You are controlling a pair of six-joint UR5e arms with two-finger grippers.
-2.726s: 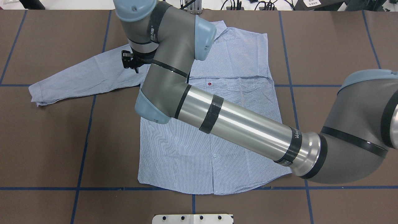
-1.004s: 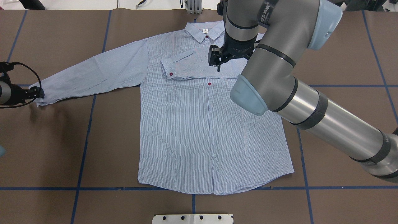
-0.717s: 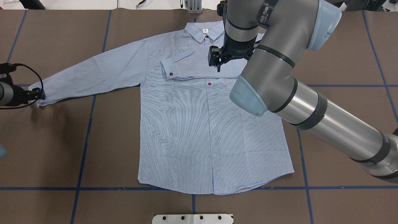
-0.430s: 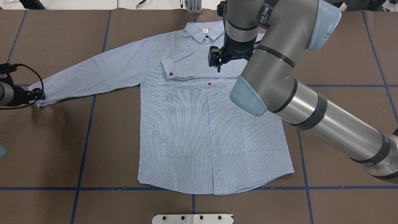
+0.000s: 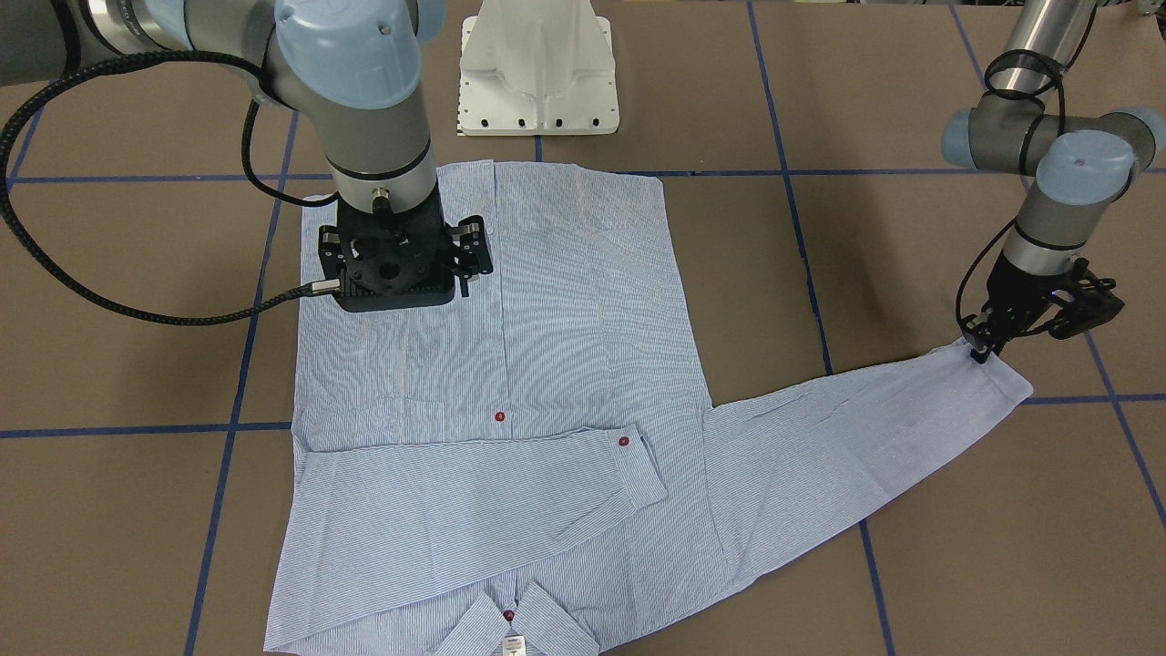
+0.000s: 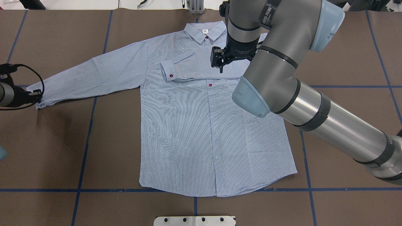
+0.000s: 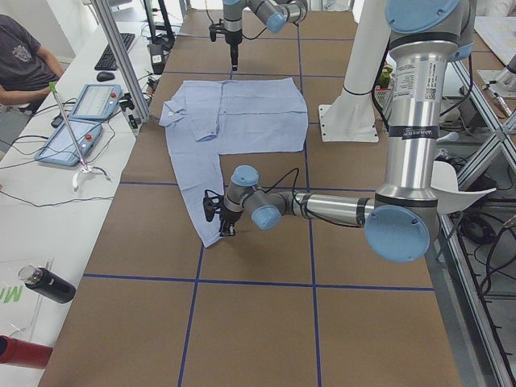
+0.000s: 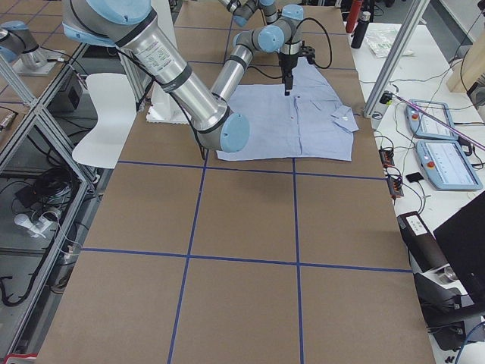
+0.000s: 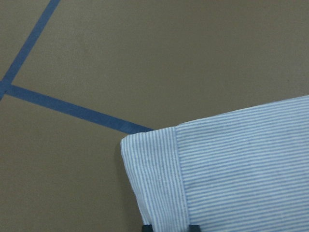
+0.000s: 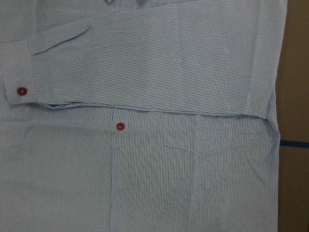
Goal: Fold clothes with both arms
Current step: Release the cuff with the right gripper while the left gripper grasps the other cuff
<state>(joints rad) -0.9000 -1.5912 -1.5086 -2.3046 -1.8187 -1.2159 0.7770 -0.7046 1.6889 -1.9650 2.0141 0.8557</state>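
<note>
L pincer [image 6: 38,95] + cuff [image 9: 155,180] further left

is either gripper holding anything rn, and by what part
The left gripper holds the shirt by the cuff of its outstretched sleeve, pinched between the fingers. The right gripper hangs above the folded sleeve, holding nothing.

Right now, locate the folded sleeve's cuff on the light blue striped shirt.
Overhead view: the sleeve's cuff lies on the chest of the light blue striped shirt, left of centre, below the collar and up-left of the dark red placket button.
</note>
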